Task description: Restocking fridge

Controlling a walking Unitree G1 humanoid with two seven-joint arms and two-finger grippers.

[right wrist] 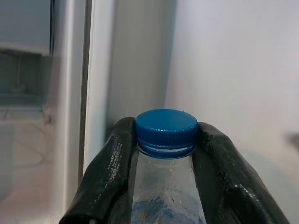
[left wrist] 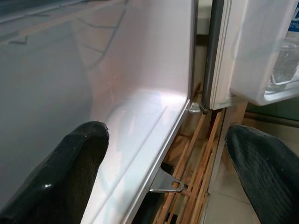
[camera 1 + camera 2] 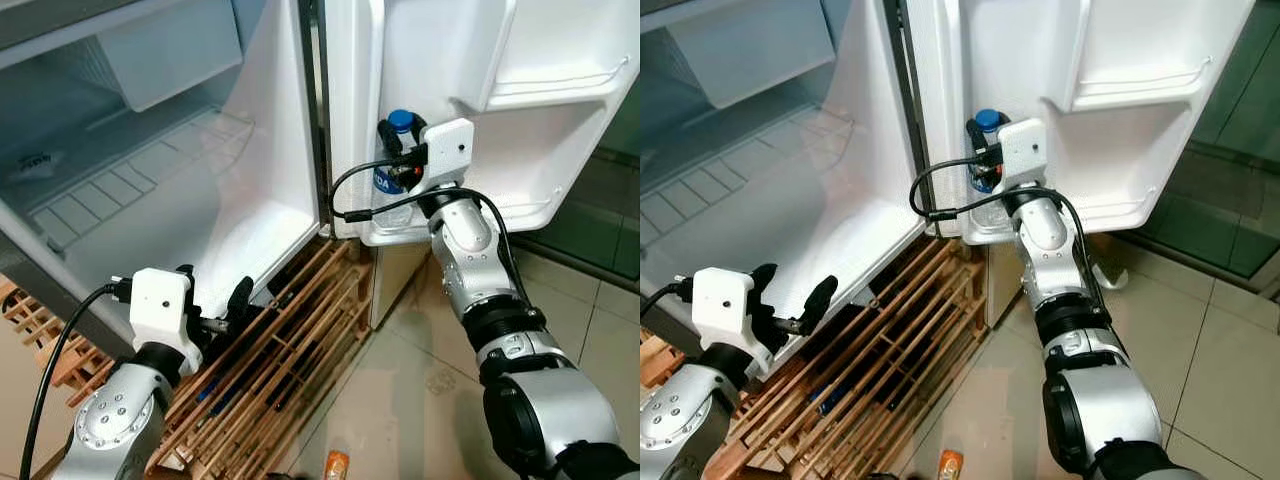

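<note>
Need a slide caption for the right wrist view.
Right gripper clamps a blue-capped water bottle just below its cap, beside the white fridge door.

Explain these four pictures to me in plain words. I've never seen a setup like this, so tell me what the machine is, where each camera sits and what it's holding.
This is a humanoid robot with two silver arms, restocking an open fridge. The two wide pictures come from cameras in its head, looking down. The other two come from cameras on its wrists, looking along each gripper's black jaws.

The right gripper is shut on a water bottle with a blue cap, holding it by the neck in the lowest door shelf. The left gripper is open and empty, low by the fridge's bottom edge.

Beneath the fridge is a wooden slatted pallet on a tiled floor. A small orange item lies there, too small to identify.
</note>
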